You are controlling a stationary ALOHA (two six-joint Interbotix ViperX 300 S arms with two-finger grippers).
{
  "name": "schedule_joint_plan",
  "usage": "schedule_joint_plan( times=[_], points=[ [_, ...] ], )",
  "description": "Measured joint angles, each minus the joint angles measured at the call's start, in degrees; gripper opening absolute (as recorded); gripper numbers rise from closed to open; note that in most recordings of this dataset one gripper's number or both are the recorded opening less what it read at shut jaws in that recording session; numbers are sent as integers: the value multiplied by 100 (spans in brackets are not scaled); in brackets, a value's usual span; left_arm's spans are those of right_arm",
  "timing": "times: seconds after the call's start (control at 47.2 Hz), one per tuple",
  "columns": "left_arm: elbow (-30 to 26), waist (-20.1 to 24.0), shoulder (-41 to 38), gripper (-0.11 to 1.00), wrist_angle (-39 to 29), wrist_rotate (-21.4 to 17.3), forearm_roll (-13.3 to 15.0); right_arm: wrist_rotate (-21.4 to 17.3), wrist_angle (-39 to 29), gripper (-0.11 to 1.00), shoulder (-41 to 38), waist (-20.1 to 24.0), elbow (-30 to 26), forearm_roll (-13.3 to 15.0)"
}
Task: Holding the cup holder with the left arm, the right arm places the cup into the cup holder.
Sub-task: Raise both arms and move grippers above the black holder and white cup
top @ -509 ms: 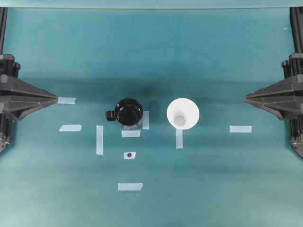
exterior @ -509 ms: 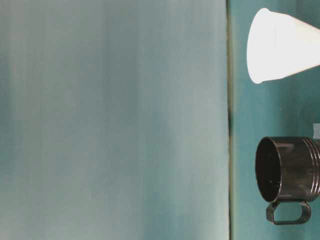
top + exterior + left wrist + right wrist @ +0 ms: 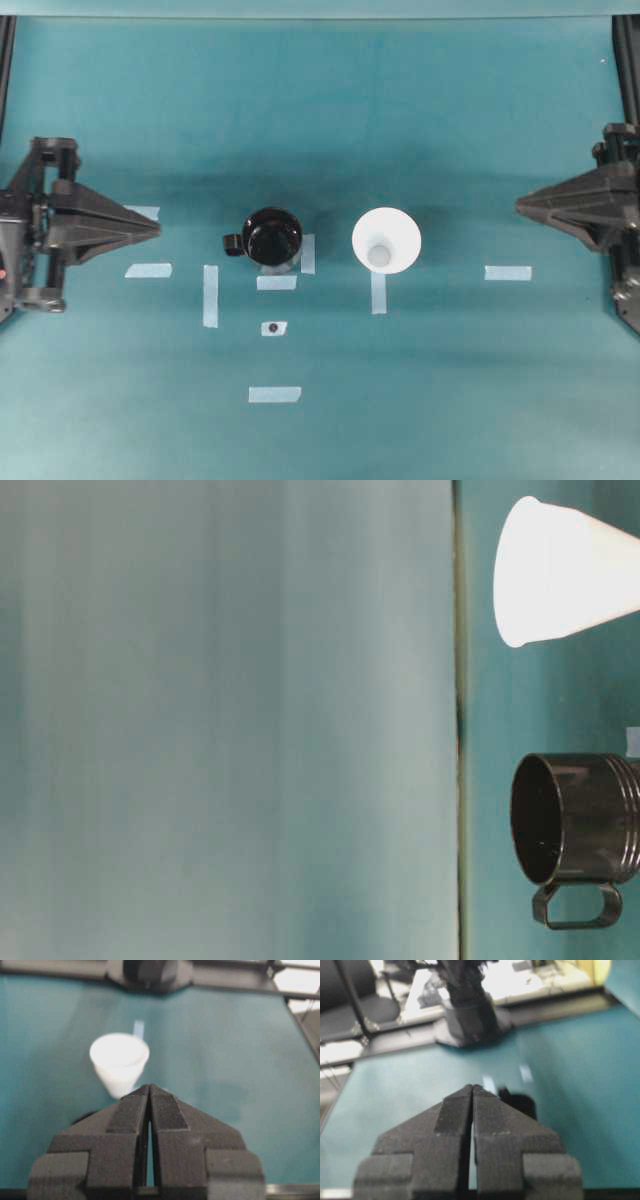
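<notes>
Nearest the overhead camera's lower edge, the teal table [image 3: 450, 400] carries only a few pale tape strips [image 3: 275, 394], probably placement marks. Further up, at the middle of the table, the cup holder [image 3: 272, 238] stands upright beside one such strip: a glossy black round cylinder with a small handle pointing toward the left arm. Near it, toward the right arm, the cup [image 3: 386, 240] stands mouth up on its small flat base, plain matte white and cone-shaped, with a wide round rim. The two are apart and neither is touched, so the job has not started.

At the left edge, the left pincer [image 3: 155, 228] points toward the cup holder, well apart from it; its foam-padded jaws are pressed together and hold nothing. At the right edge, the right pincer [image 3: 520, 208] points toward the cup, also well apart, jaws likewise closed and empty. Its own camera is blurred; the dark shape beyond its tip seems to be the cup holder.
</notes>
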State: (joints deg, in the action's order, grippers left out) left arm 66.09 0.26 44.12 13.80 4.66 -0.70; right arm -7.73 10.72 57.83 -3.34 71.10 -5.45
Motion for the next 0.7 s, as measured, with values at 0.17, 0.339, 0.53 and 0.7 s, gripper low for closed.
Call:
schedule_joint_plan(
  times=[0.17, 0.339, 0.53, 0.7],
  points=[
    [-325, 9, -413, 3, -686, -26, 0, -483, -1063, 4, -53, -220, -290, -9],
    [-668, 18, -615, 3, -1354, -220, -26, -694, -1793, 4, -70, -229, -457, 0],
    [-782, 44, -721, 3, -1644, -422, -26, -694, -1986, 4, -141, -229, -492, 62],
    [-826, 290, -853, 3, -1705, -606, -26, -694, -2320, 4, -352, -229, -703, 255]
  ],
)
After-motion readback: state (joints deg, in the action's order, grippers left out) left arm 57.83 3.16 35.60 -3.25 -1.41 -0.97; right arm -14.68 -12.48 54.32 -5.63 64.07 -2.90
